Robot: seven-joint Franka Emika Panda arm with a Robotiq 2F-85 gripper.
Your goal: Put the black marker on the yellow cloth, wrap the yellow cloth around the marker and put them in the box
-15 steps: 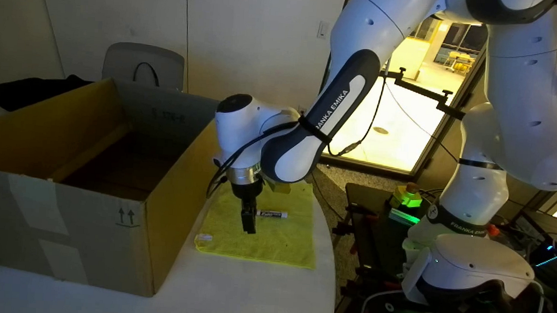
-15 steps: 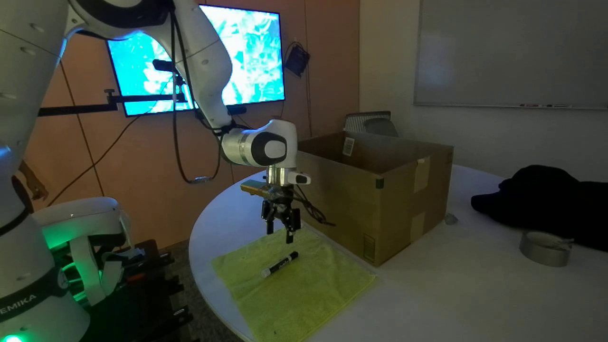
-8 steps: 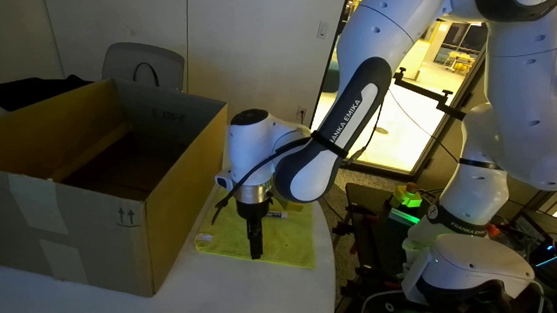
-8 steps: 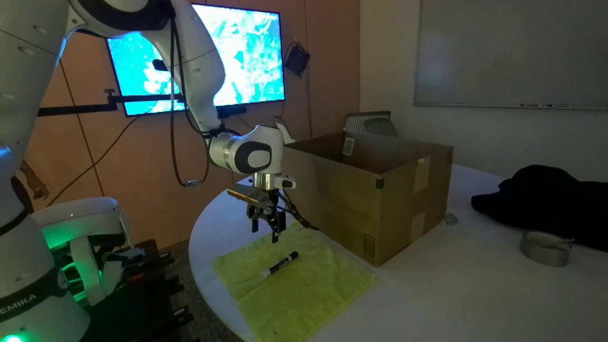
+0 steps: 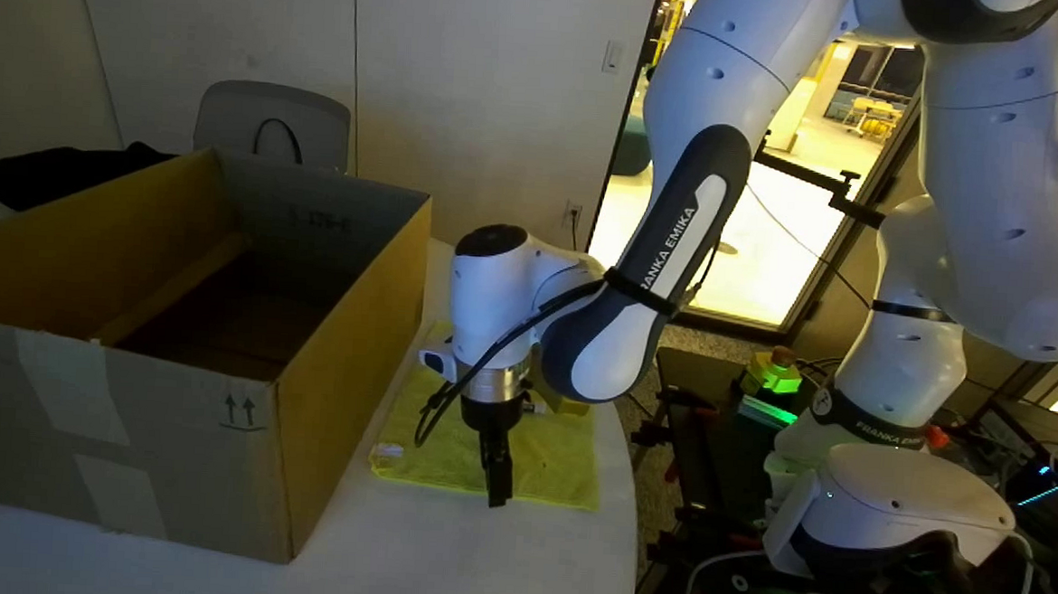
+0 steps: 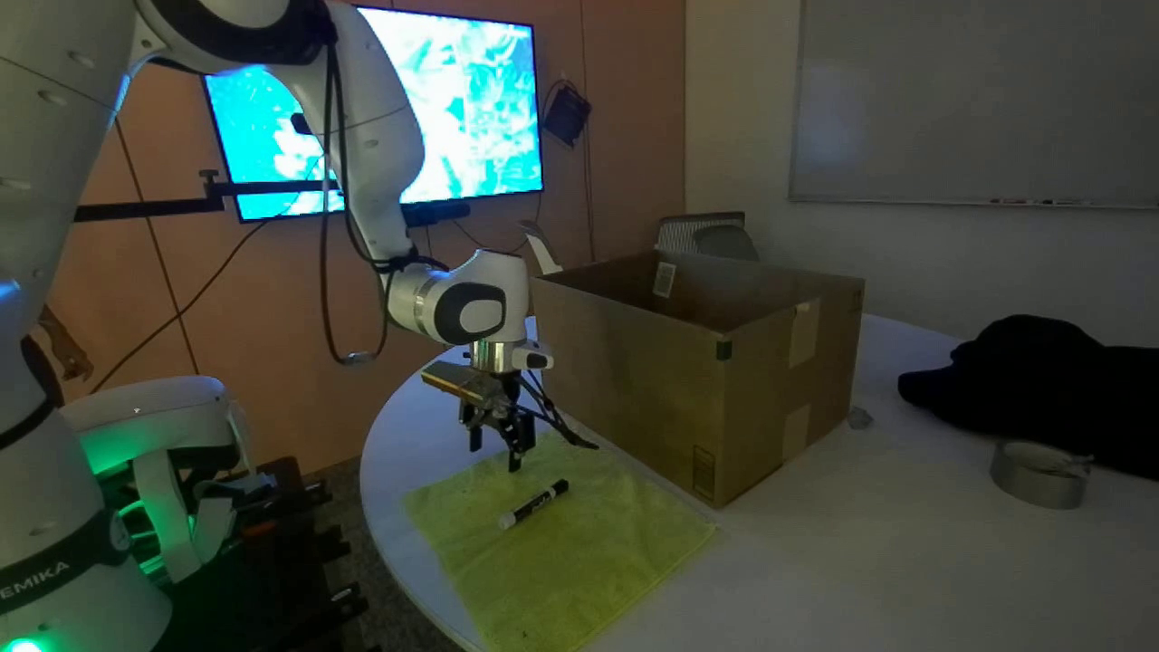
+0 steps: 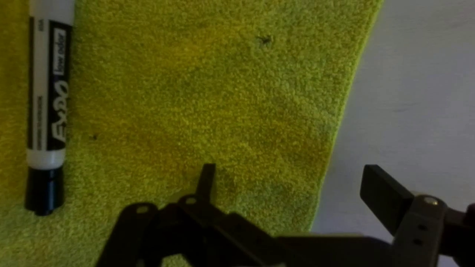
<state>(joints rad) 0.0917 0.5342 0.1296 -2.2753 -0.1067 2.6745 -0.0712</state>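
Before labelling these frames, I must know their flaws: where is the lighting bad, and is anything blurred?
In an exterior view, the doorway blows out while the floor inside the box is very dark; in an exterior view, the screen glares; in the wrist view, the gripper looks dark and soft, but big lettering on the black marker is legible.

I stood in what looked like an office meeting room: a whiteboard [image 6: 978, 100] and a large lit screen [image 6: 484, 109] hung on the walls [image 6: 738, 136], chair backs [image 6: 684, 232] rose beyond my round white table [image 6: 860, 570], and a bright space [image 5: 771, 264] showed through a dark frame [image 5: 795, 320].
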